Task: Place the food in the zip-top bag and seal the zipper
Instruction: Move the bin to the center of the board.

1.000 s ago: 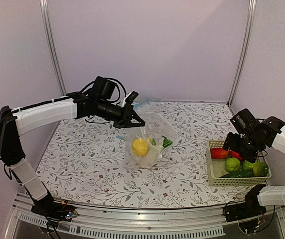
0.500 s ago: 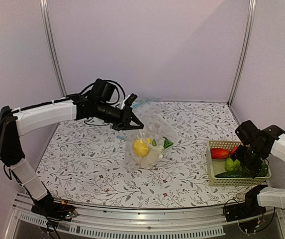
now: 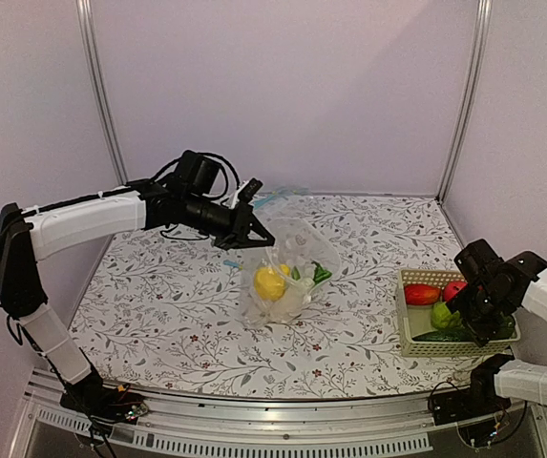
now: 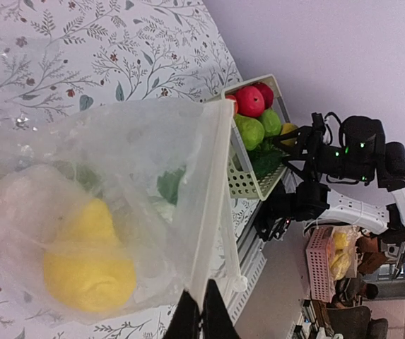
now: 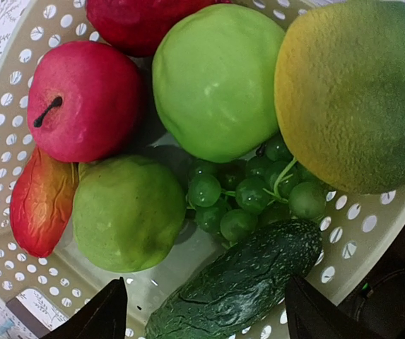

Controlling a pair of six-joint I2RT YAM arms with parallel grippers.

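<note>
The zip-top bag (image 3: 292, 258) hangs open above the table, lifted by its mouth. My left gripper (image 3: 252, 232) is shut on the pale zipper strip (image 4: 213, 198) at the bag's rim. Inside lie a yellow lemon (image 4: 89, 265), green leaves (image 4: 170, 185) and a blurred white piece (image 4: 11, 205). My right gripper (image 3: 466, 310) hangs open, low over the basket (image 3: 414, 336), holding nothing. In the right wrist view its fingers (image 5: 110, 314) stand either side of the dark cucumber (image 5: 244, 282). A small green fruit (image 5: 128, 212) lies just beyond the left finger.
The basket wall (image 5: 4, 141) also encloses a red apple (image 5: 82, 99), a larger green fruit (image 5: 216, 78), a yellow-green fruit (image 5: 354, 92), green grapes (image 5: 244, 194) and a red-orange piece (image 5: 39, 201). A frame post (image 3: 459, 105) rises behind the basket.
My right gripper has dropped from above the basket down into it, and its jaws have narrowed a little. The left gripper still holds the bag in about the same place.
</note>
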